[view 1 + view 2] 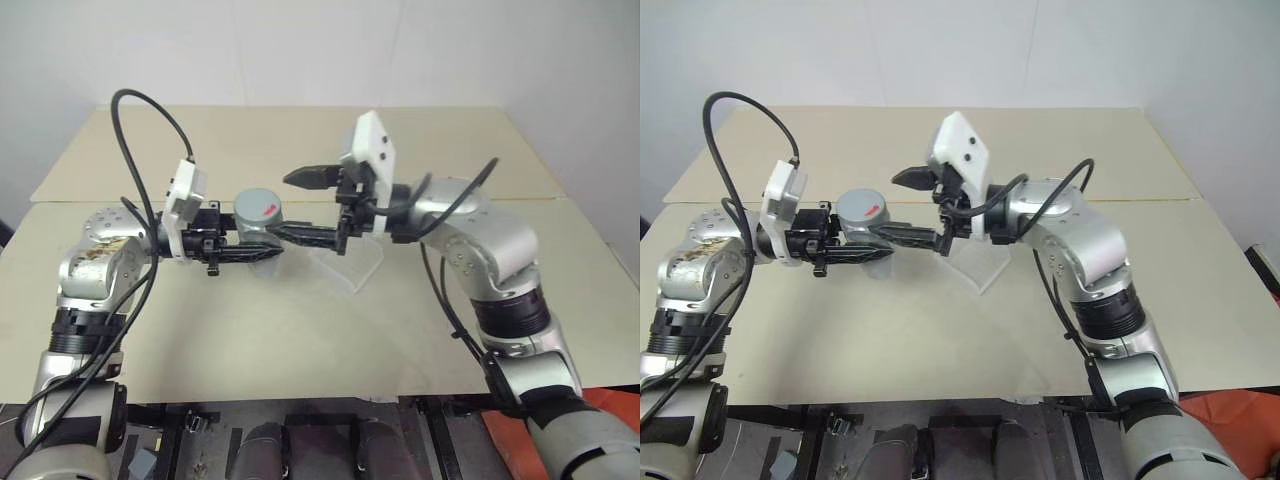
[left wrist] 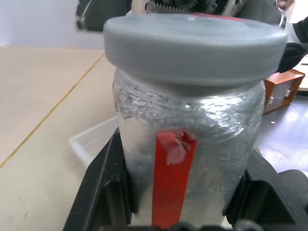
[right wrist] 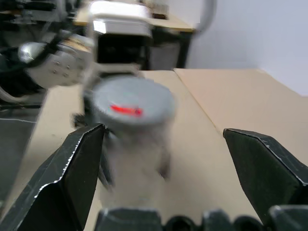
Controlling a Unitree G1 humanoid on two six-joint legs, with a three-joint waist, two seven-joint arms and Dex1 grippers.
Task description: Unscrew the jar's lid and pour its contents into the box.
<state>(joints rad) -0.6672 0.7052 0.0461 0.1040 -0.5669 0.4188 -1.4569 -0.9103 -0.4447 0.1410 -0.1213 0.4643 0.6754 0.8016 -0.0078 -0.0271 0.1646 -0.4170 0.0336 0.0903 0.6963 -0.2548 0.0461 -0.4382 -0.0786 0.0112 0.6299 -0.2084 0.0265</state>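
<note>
Silver arms, black cables, black fingers (image 3: 72, 178), white wrist boxes.

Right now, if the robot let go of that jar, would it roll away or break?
The jar is round, so on its side it would probably roll across the table. Its grey lid is on, so little should spill. It looks wrapped in something silvery with a red strip, which might make it less slippery. Whether it's breakable glass, I can't tell.
</note>
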